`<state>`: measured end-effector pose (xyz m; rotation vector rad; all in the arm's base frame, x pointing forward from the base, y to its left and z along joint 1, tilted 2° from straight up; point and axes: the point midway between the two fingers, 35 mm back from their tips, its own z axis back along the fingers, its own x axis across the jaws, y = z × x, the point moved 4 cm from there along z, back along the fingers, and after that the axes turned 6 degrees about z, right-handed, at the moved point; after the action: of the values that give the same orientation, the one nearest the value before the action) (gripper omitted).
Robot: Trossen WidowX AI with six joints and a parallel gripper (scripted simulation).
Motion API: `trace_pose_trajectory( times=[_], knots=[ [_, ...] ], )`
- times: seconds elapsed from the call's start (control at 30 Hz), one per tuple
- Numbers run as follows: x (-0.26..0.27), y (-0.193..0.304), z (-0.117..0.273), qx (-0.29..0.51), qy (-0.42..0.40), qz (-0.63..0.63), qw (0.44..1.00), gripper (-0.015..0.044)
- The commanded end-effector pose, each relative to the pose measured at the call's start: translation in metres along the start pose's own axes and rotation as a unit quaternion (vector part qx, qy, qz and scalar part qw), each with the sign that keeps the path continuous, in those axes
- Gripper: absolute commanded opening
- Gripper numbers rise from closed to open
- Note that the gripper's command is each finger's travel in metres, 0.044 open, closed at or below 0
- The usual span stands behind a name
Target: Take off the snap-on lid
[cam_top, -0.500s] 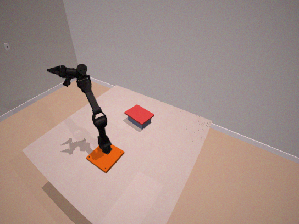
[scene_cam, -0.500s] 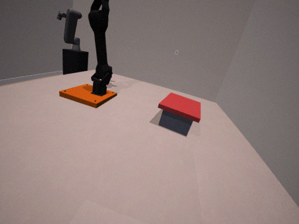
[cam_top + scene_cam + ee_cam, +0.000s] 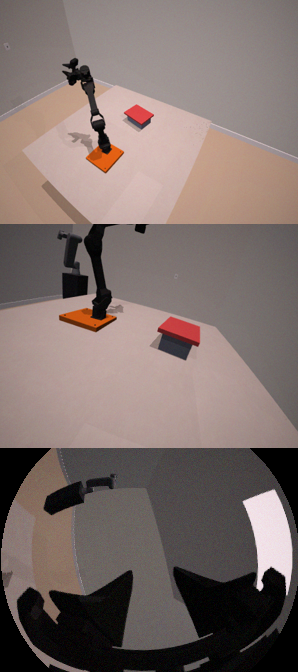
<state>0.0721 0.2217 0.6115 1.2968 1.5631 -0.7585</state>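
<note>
The tool (image 3: 66,69), half spread and holding nothing, hangs high, well apart from the red lid (image 3: 138,113) lying low to its right on the bench (image 3: 153,164).

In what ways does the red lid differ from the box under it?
The lid is red, the box dark blue-grey. The lid is a thin flat slab; the box is taller. The lid is wider and overhangs the box walls. Both are rectangular, and they sit aligned on the table.
</note>
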Motion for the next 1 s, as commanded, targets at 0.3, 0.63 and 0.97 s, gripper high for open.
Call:
trace_pose_trajectory(
  times=[0.3, 0.63, 0.97],
  knots=[
    [0.068, 0.096, 0.079, 0.312, 0.078, -0.426, 0.846, 0.0235],
    [0.131, 0.139, 0.174, 0.466, 0.288, -0.637, 0.542, 0.0235],
    [0.191, 0.138, 0.281, 0.483, 0.553, -0.650, 0.198, 0.0235]
  ],
)
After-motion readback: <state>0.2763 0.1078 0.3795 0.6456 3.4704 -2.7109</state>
